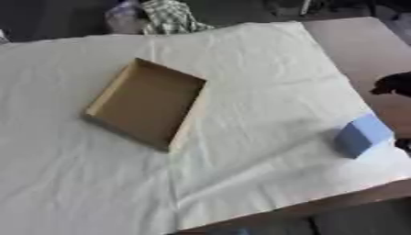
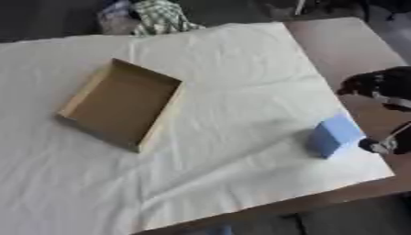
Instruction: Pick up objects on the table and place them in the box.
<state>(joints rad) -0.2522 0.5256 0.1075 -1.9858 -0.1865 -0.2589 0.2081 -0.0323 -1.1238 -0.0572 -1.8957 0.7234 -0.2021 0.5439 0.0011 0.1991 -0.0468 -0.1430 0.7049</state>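
My right hand (image 2: 384, 110) sits at the right edge of the counter (image 2: 353, 50), just beside the blue block (image 2: 336, 134), which lies to its left and slightly nearer me. The hand's dark parts show above and below the block's right side, but I cannot tell whether my fingers are open or curled. My left hand is out of sight, so the right is clearly the nearer one.

The block rests near the white cloth's (image 2: 224, 92) right edge, its long axis running diagonally, far end angled to the right. The cardboard box (image 2: 120, 104) lies open and empty well apart to the left, tilted askew on the cloth. I judge the carry must run leftward across the cloth.

The cloth is wrinkled; bare brown counter shows along its right side. A checked fabric (image 2: 160, 16) lies beyond the far edge.
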